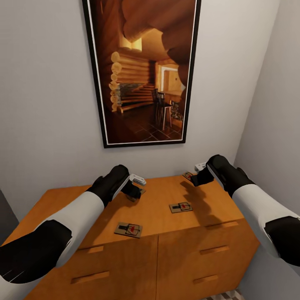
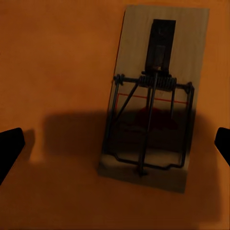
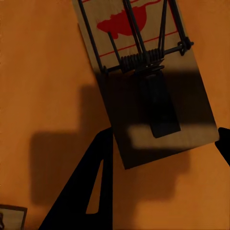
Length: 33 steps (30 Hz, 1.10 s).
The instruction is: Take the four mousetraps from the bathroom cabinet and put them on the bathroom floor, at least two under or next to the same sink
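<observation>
Four mousetraps lie flat on the cabinet top (image 1: 158, 208). The front mousetrap (image 1: 128, 229) and the middle mousetrap (image 1: 181, 207) both run lengthwise roughly left to right. A third mousetrap (image 2: 155, 93), under the left gripper (image 1: 135, 189), has its long axis running across the line between the fingers, which are spread wide on either side without touching it. The fourth mousetrap (image 3: 146, 79), near the back right corner, sits tilted beneath the right gripper (image 1: 200, 177), whose fingers are parted, one fingertip (image 3: 103, 158) just beside its edge.
</observation>
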### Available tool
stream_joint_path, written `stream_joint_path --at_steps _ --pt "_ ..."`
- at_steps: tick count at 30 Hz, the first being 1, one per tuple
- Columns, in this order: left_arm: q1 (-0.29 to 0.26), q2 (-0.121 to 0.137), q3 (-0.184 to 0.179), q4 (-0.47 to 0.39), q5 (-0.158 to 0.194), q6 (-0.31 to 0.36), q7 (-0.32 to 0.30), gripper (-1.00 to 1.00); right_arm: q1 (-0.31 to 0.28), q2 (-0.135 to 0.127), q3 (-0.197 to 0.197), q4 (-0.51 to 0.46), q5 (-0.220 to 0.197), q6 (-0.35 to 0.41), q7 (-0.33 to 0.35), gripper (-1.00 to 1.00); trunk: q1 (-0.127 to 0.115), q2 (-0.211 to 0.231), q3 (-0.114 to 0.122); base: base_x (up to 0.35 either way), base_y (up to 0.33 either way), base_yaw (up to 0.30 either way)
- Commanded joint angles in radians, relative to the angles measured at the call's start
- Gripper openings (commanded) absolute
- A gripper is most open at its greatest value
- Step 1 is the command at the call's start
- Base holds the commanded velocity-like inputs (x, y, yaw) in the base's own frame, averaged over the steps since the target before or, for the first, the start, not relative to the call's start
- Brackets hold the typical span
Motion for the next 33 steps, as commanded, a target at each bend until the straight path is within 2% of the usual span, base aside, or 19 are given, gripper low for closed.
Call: stream_joint_path --at_steps 1,19,33 --pt "-0.001 0.000 -0.004 0.000 0.000 0.003 -0.002 1.00 -0.001 -0.001 0.005 -0.001 0.000 0.003 0.003 -1.00 0.000 -0.001 -0.001 0.020 0.013 0.000" --pt "-0.001 -0.004 -0.001 0.005 -0.001 0.002 -0.002 1.00 0.000 0.000 0.006 -0.001 0.000 0.003 0.003 -1.00 0.000 -0.001 -0.001 0.003 0.002 0.000" --pt "-0.001 -0.020 -0.040 0.003 0.001 -0.001 -0.004 1.00 -0.001 -0.001 0.005 -0.001 0.000 0.003 0.003 -1.00 0.000 -0.001 -0.001 0.000 0.000 0.000"
